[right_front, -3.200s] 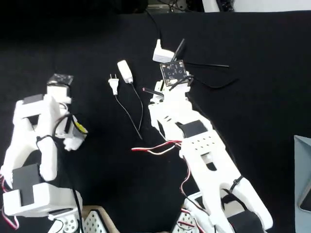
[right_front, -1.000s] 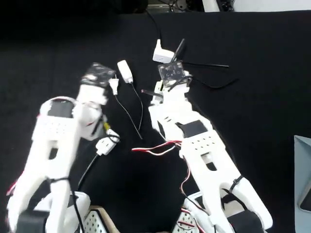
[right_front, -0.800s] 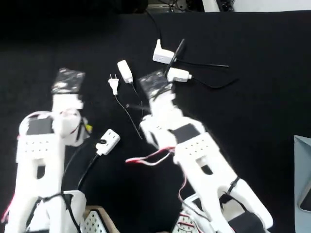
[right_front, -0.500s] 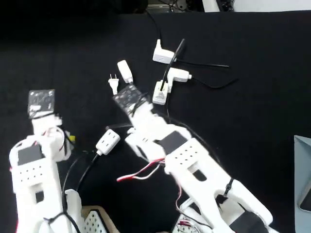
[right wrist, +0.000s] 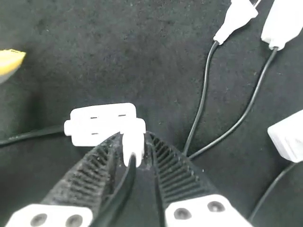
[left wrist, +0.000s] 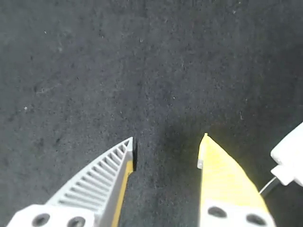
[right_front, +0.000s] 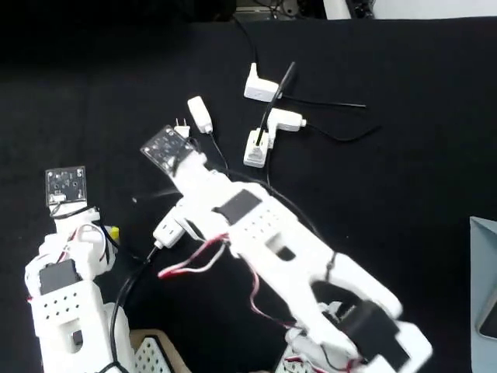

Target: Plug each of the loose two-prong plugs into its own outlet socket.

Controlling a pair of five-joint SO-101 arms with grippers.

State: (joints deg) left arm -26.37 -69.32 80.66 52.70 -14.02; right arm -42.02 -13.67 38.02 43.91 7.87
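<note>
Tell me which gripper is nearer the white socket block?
Right. The right gripper holds a white plug above the socket block; the left gripper is open over bare cloth, off to its side.

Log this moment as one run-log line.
right gripper: shut on plug, above socket block | left gripper: open over black cloth | second plug: loose on cloth
</note>
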